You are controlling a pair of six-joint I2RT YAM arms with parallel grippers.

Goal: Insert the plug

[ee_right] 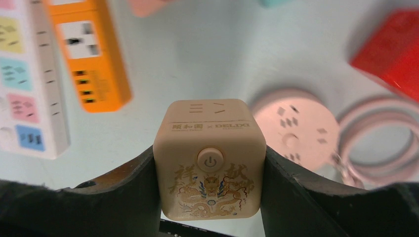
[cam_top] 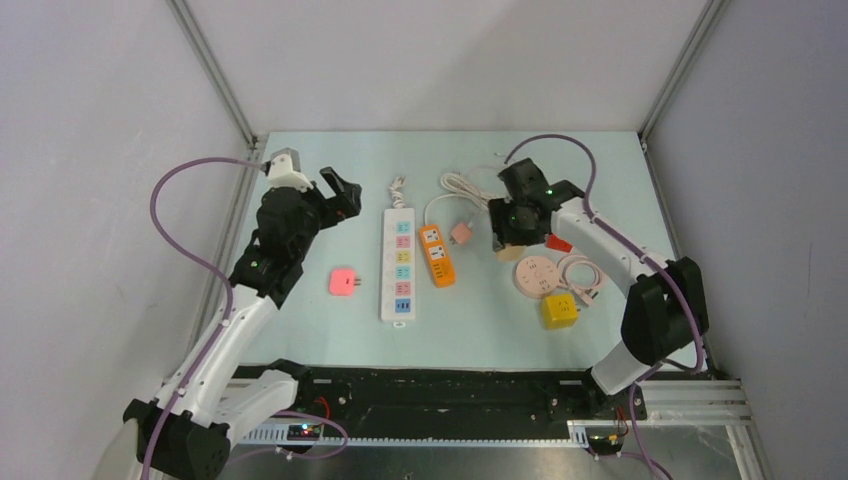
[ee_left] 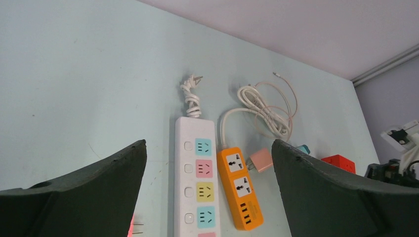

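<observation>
A pink-red plug lies flat on the table left of the white power strip; only its edge and prongs show in the left wrist view. My left gripper is open and empty, raised above the table left of the strip's far end; the strip shows between its fingers. My right gripper is shut on a beige cube socket printed with a dragon, held well above the table near the round pink socket.
An orange power strip with a white cable lies right of the white one, with a small pink adapter beside it. A red cube, a yellow cube and a coiled pink cable lie at the right.
</observation>
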